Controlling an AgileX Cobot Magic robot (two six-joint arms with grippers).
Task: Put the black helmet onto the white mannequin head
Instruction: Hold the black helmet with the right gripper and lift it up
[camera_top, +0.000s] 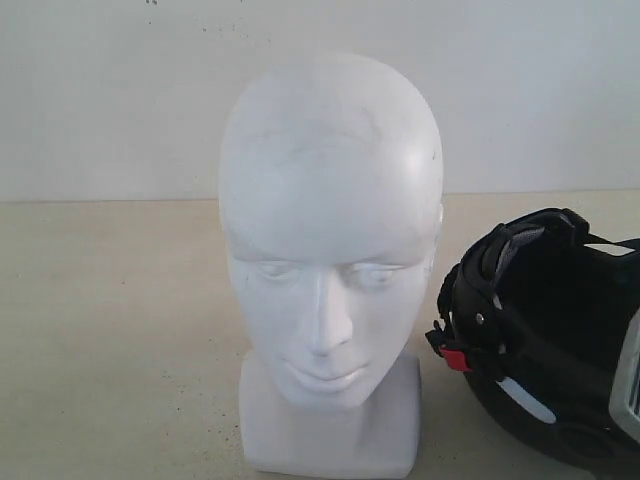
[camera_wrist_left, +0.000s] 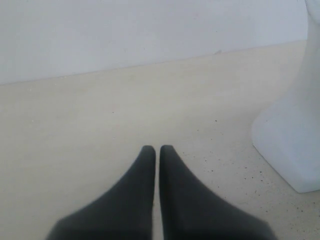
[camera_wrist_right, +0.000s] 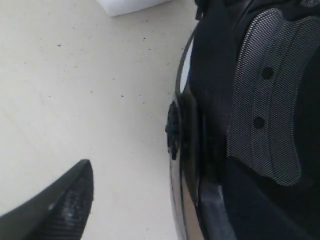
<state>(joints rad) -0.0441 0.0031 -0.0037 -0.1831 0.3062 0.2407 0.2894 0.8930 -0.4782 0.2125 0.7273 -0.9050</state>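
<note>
The white mannequin head (camera_top: 330, 230) stands upright on the table, face toward the exterior camera. To its right lies the black helmet (camera_top: 545, 350), its padded opening showing and its red buckle (camera_top: 455, 358) close to the head's neck base. Only part of my right gripper shows in the exterior view, at the right edge. My left gripper (camera_wrist_left: 157, 150) is shut and empty, low over the table, with the head's base (camera_wrist_left: 292, 135) off to one side. My right gripper (camera_wrist_right: 150, 175) is open at the helmet (camera_wrist_right: 240, 125) rim. One finger (camera_wrist_right: 70, 200) stands outside the shell, apart from it; the other is hidden.
The beige speckled table (camera_top: 120, 330) runs back to a plain white wall (camera_top: 100, 100). Grey mesh padding (camera_wrist_right: 275, 95) lines the helmet's inside. A corner of the head's base (camera_wrist_right: 127, 5) shows beyond the helmet in the right wrist view.
</note>
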